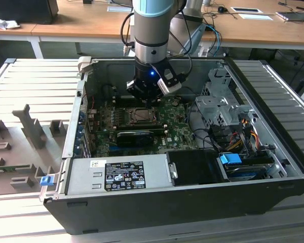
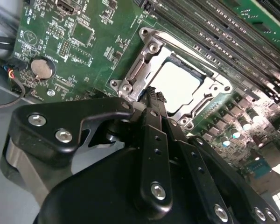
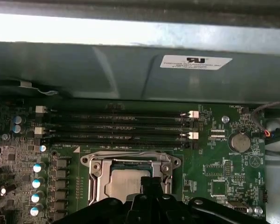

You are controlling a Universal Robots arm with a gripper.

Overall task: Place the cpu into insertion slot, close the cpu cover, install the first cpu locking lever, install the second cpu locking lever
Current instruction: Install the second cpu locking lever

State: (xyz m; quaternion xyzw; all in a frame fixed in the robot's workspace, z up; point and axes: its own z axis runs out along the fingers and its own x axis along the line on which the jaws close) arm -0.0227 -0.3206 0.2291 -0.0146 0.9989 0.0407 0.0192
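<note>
An open black computer case (image 1: 192,202) lies on a ribbed grey tabletop (image 1: 35,86). At the case's 6 o'clock edge sits a grey power supply (image 1: 116,174) with a black label, and a blue clip (image 1: 231,159) rests toward 4 o'clock among drive bays and coloured cables (image 1: 243,131). A grey fixture block (image 1: 30,126) stands at 9 o'clock outside the case. In the first wrist view, long black memory slots (image 3: 116,126) run across the green board, with a round coin battery (image 3: 240,141) at 3 o'clock.
</note>
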